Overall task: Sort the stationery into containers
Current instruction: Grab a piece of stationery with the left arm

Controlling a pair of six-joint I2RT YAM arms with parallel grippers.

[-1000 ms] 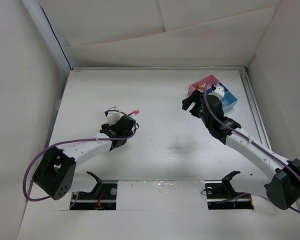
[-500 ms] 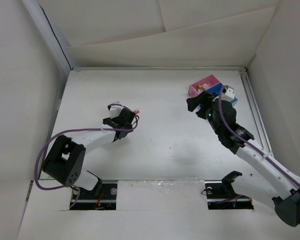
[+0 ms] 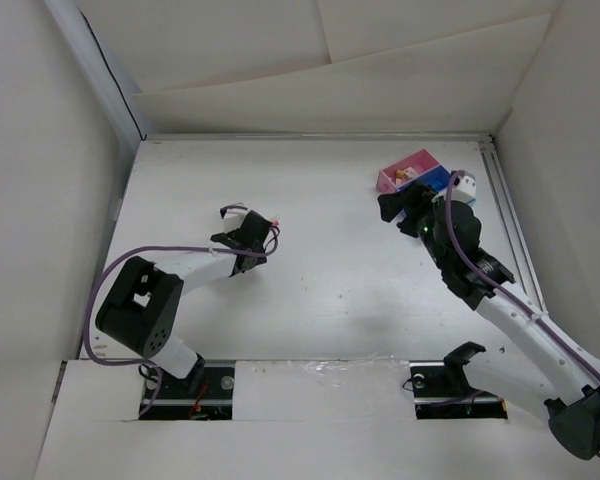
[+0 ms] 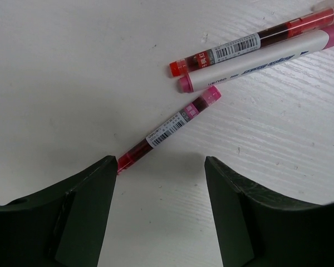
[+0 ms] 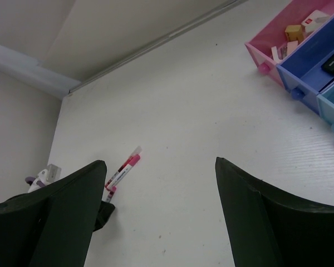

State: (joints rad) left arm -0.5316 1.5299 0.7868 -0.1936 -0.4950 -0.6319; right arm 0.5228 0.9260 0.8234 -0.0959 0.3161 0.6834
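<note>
Our left fingers [image 4: 94, 189] stand apart over the table [image 4: 55, 67], gripping nothing. A short red pen [image 4: 167, 130] lies slantwise in the gap just ahead of them, its near tip at the inner edge of the left-hand finger. Just beyond its far end, a longer red pen [image 4: 239, 44] and a white marker [image 4: 267, 58] lie side by side. Our right fingers [image 5: 72, 206] are wide open and empty. Ahead and to their right sit the pink tray [image 5: 264, 58], dark blue tray [image 5: 300, 80] and light blue tray [image 5: 329, 108], joined in a row.
</note>
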